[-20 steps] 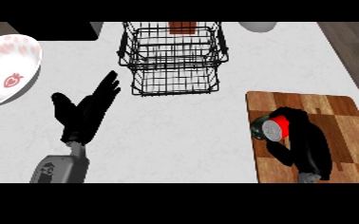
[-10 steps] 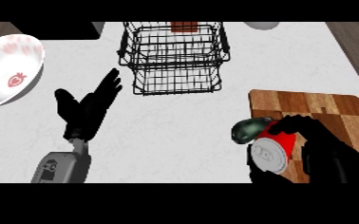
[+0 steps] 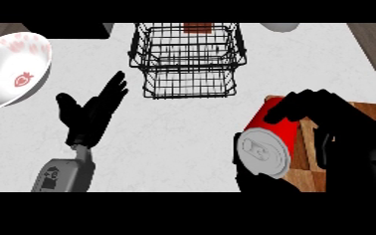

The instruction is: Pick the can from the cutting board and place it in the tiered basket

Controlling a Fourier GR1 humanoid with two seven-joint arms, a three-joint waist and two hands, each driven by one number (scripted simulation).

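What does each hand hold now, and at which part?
The right hand curls round the red side of the can, its silver top showing. The left hand is open and holds nothing.

Can [image 3: 269,142]: red body, silver lid with pull tab, tilted so the lid faces the viewer; sits at lower right of the frame, overlapping the left edge of the cutting board [image 3: 351,110]. Cutting board: wooden, brown grain, at the right edge of the frame, largely hidden. Tiered basket [image 3: 187,59]: black wire, open top, upright at upper centre of the frame, well apart from the can.
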